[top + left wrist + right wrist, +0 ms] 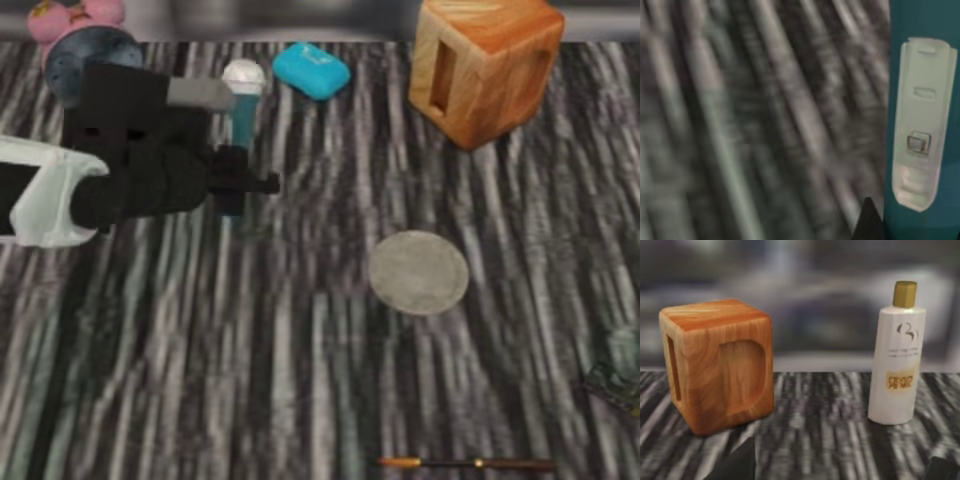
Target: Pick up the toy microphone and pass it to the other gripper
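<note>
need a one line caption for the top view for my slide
Left arm's pincer reaches over the toy microphone near the table's far left edge.

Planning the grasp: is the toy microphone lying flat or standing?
Lying flat: the toy microphone stretches along the table, white head toward the far edge, left gripper over its handle.

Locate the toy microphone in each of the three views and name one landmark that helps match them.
Top view: the toy microphone lies at the far left of the table, white head away from the camera, at the left gripper.
Left wrist view: its teal handle with the white switch patch shows close up.
Right wrist view: not in it.
Shared landmark: the wooden block, in the top and right wrist views.
</note>
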